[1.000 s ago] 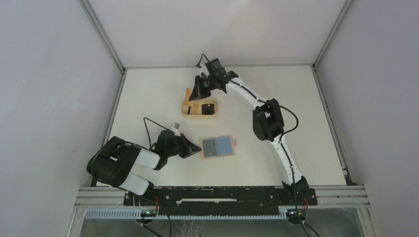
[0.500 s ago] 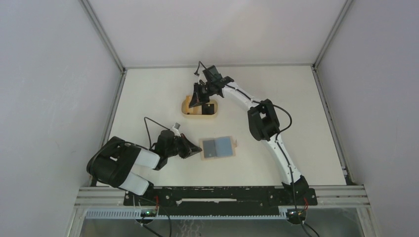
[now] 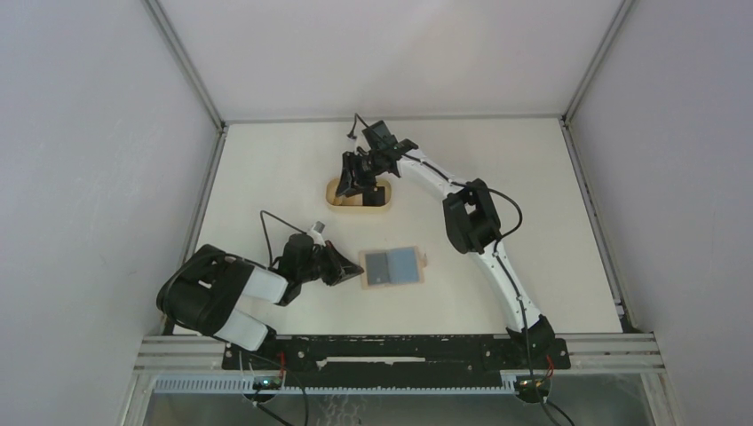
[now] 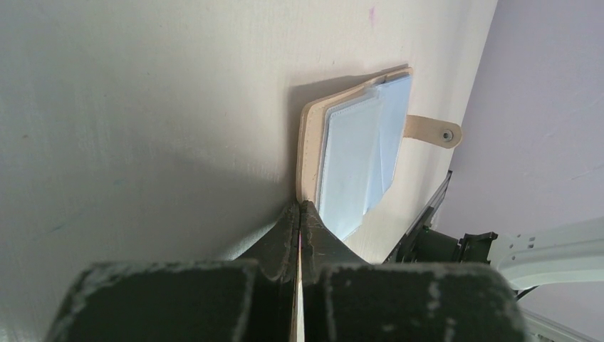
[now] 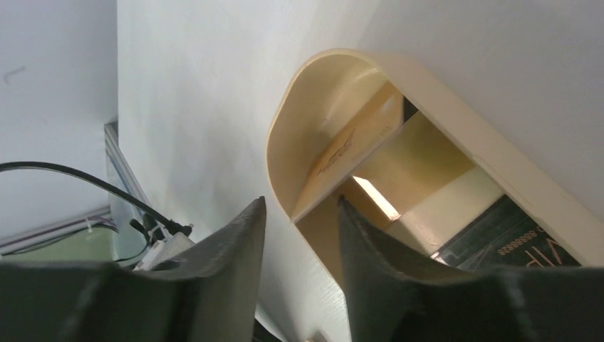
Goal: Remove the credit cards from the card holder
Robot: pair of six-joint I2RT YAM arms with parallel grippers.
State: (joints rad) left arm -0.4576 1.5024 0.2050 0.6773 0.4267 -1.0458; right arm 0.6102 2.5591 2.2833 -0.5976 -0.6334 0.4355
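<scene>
The card holder [image 4: 349, 164] lies open and flat on the table [image 3: 533, 222], close to the middle of the near edge, its closure tab [image 4: 431, 130] pointing toward the right edge. The left gripper [image 4: 299, 208] has its fingers pressed together, tips right at the holder's left edge. I cannot tell whether they pinch a sliver of the tan cover or only butt against it.

Toward the far edge, left of centre, the right gripper [image 5: 300, 206] hangs over the end of the oval wooden tray [image 5: 456, 117] with its fingers a little apart and nothing between the pads. A tan card [image 5: 349, 146] leans against the tray's inner wall and a dark card [image 5: 498, 231] lies beside it.

This looks like the drop-off part of the job. To do it well, the right arm should lift straight up so that a finger does not clip the rim or drag the leaning card out. The left should keep the holder pinned for the next pull.

The pale blue sleeves are too washed out to show whether any card remains inside. The tray's far end is cut off at the wrist view's edge, and from above the gripper covers much of it.
</scene>
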